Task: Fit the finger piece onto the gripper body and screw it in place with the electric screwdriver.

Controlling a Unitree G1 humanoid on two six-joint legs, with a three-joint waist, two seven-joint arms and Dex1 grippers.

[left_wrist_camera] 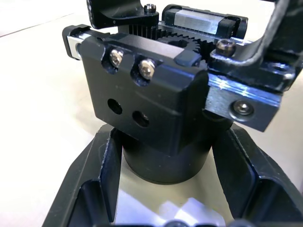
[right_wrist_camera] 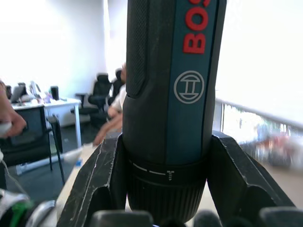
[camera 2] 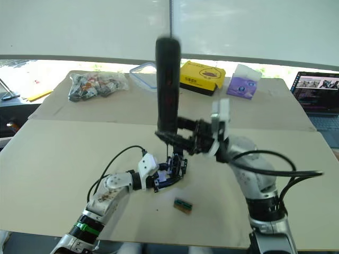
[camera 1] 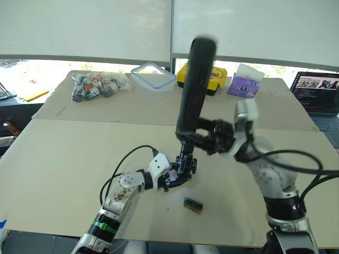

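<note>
Screwing step in hand — right pincer (camera 1: 204, 138) clamps the electric screwdriver (camera 1: 195, 90) above the gripper body (camera 1: 183, 168), which left pincer (camera 1: 170, 177) grips — next, let go of the gripper body.

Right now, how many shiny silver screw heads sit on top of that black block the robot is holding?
2, side by side in the top edge of the black gripper body: one screw, the other screw. More may be hidden.

Bright room, pale bench under covered windows.

I see a tan bench (camera 1: 63, 159) made of boards joined by a seam, with white blinds (camera 1: 85, 26) drawn above it and daylight glaring through the strip below them. An open laptop (camera 1: 318, 92) sits at its far right corner. The right wrist view catches white walls, black office chairs (right_wrist_camera: 102, 92) and a seated person (right_wrist_camera: 116, 106).
</note>
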